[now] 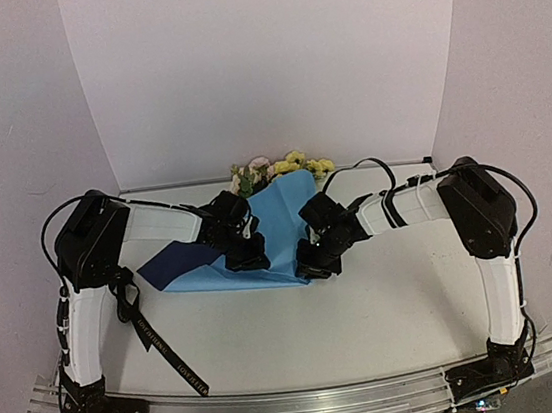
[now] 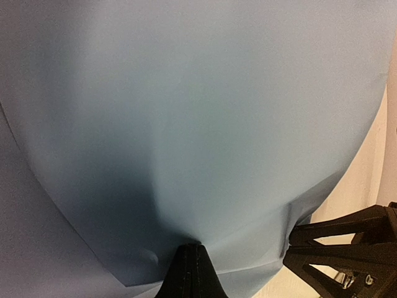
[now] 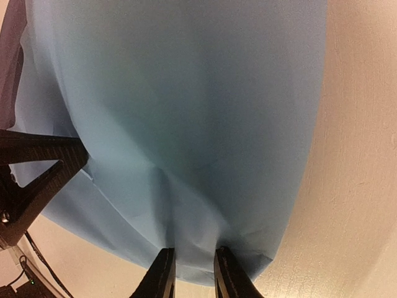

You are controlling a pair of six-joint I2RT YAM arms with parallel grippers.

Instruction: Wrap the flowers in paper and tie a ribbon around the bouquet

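Worktop [image 1: 389, 303]: a pale flat top that carries all the things.

Paper [image 1: 279, 231]: a big light blue sheet in the middle of the worktop. It reaches toward the far edge. At its left end a bit is turned over and shows the dark side.

Paper, how it will handle: I think it is very light, thin and floppy. It will bend and crease fast, and it could rip if tugged hard. The near edge and the corners look like the best spots to pinch.

Flowers [image 1: 281, 168]: yellow and pink blooms at the far edge, in the middle. They peek out past the far end of the paper. The stems are hidden.

Flowers, how they will handle: soft and easy to crush, I guess. Hold them by the stems, through the paper.

Ribbon [image 1: 162, 346]: long, thin and black. It lies near the left edge and runs toward the near edge, its far end close beside the paper. It looks limp and slippery. Pick it up near one end.

Left gripper [image 2: 192, 248]: clenched on the near edge of the paper, toward the left. The paper puckers right at its tips.

Right gripper [image 3: 194, 254]: just beside the left one, at the paper's near right corner. Its fingers [image 3: 226, 273] stand a little apart with the paper edge in the gap. I cannot tell if it is squeezing the paper.
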